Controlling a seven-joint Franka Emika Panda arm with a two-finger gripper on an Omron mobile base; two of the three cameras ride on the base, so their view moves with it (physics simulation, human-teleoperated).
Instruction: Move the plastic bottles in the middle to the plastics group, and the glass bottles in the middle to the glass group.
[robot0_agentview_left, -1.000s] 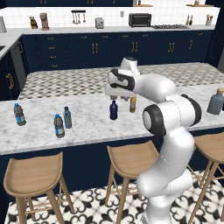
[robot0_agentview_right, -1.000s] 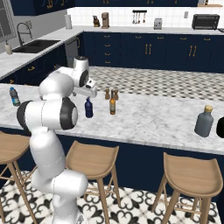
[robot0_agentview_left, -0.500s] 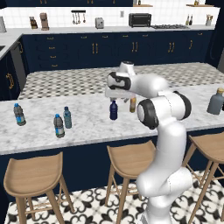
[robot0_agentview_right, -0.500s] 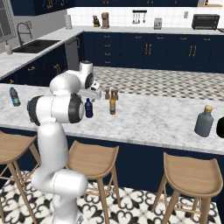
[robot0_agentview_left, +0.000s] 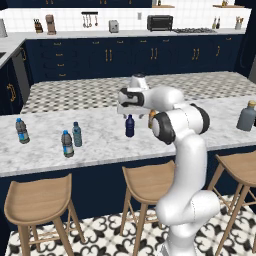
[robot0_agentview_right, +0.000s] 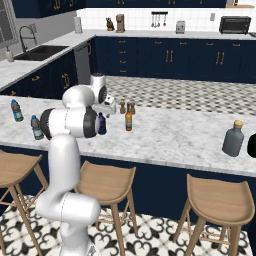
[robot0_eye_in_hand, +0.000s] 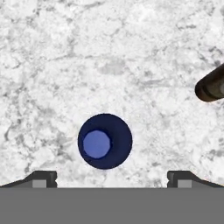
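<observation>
The dark navy plastic bottle (robot0_agentview_left: 130, 126) (robot0_agentview_right: 101, 124) stands upright in the middle of the marble counter. My gripper (robot0_agentview_left: 131, 108) (robot0_eye_in_hand: 111, 177) hangs directly above it, open, with the bottle's cap (robot0_eye_in_hand: 105, 141) seen from above between the fingertips (robot0_eye_in_hand: 41, 178). Nothing is held. The amber glass bottle (robot0_agentview_right: 128, 120) (robot0_eye_in_hand: 212, 85) stands just to its right, half hidden by my arm in the left base view. The pale teal bottle (robot0_agentview_left: 77, 134) stands at the left beside a clear water bottle (robot0_agentview_left: 67, 144). Another water bottle (robot0_agentview_left: 21, 130) is further left. The grey-blue glass bottle (robot0_agentview_left: 246, 116) (robot0_agentview_right: 233, 138) sits far right.
Two short brown shakers (robot0_agentview_right: 127, 107) stand just behind the amber bottle. Wooden stools (robot0_agentview_left: 150, 182) line the counter's near side. The counter (robot0_agentview_left: 100, 150) has bare marble between the middle bottles and each group.
The hand has come down a little and settled over the navy bottle, and the arm's elbow has swung. The bottles have not moved.
</observation>
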